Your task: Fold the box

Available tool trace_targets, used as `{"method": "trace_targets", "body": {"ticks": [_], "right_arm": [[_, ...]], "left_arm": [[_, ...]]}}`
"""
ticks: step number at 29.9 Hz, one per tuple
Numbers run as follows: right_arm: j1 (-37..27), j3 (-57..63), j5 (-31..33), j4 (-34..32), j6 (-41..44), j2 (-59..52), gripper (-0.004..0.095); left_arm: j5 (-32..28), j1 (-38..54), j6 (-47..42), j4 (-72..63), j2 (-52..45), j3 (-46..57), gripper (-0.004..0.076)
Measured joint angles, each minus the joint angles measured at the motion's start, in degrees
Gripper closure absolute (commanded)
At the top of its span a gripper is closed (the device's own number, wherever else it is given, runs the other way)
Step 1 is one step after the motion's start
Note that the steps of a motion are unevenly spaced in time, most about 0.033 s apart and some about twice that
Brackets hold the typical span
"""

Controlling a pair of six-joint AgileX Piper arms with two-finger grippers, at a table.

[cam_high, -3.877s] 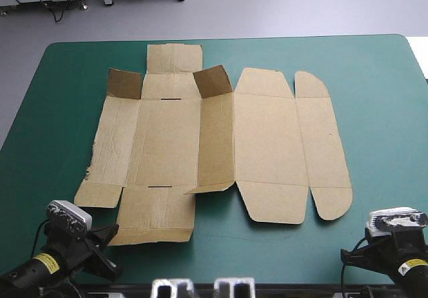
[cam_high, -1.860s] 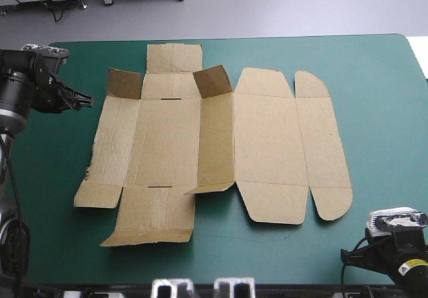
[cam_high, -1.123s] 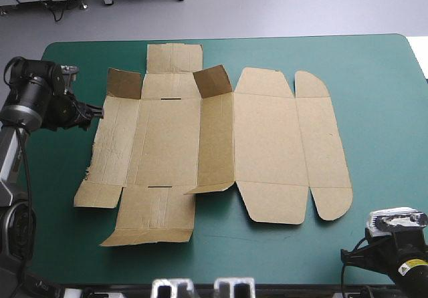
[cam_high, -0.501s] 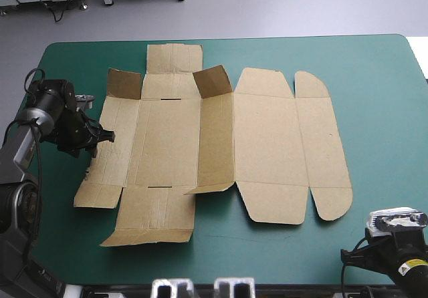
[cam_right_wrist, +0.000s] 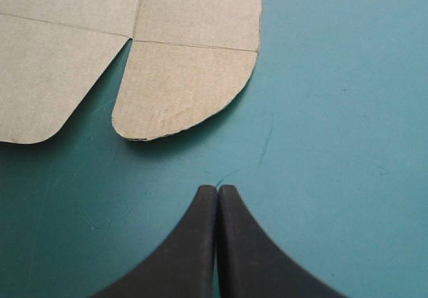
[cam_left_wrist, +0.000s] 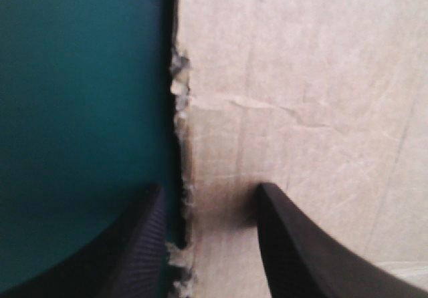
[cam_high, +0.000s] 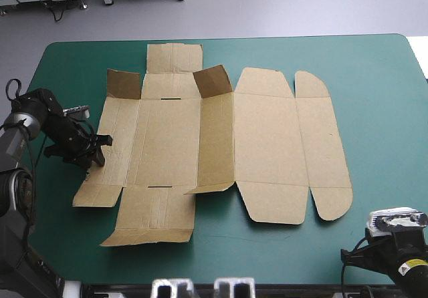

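Box (cam_high: 267,144) edge partly under left gripper (cam_left_wrist: 210,190)

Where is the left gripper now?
High view, left side: the left gripper is open at the torn left edge of the box, one finger over board, one over the teal-green cover.

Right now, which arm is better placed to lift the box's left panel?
Probably left. The left gripper is open astride the torn left edge of the box, one finger over it. The right gripper is shut, off the box near its rounded flap.
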Motion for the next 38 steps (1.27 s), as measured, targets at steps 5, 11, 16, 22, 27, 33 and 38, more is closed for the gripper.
{"method": "trace_targets", "body": {"ticks": [5,11,16,22,27,33,38], "right_arm": [[0.00,0.00,0.00,0.07,0.94,0.00,0.0926],[0.00,0.00,0.00,0.19,2.20,0.00,0.0926],[0.00,0.00,0.00,0.20,2.26,0.00,0.0926],[0.00,0.00,0.00,0.20,2.39,0.00,0.0926],[0.00,0.00,0.00,0.25,2.39,0.00,0.0925],[0.00,0.00,0.00,0.31,2.39,0.00,0.0925],[0.00,0.00,0.00,0.37,2.39,0.00,0.0925]], "left_arm": [[0.00,0.06,0.30,2.59,0.66,0.06,0.0409],[0.13,0.18,1.58,-0.16,1.32,-0.06,0.0409],[0.40,0.36,4.04,-5.47,2.38,-0.52,0.0409],[0.35,0.66,6.07,-12.02,3.07,-0.63,0.0477],[-0.08,0.59,9.12,-20.11,4.06,0.15,0.0548],[-0.24,0.48,10.63,-22.53,4.34,0.21,0.0548],[-0.24,0.33,10.34,-18.67,4.34,0.21,0.0548]]}}
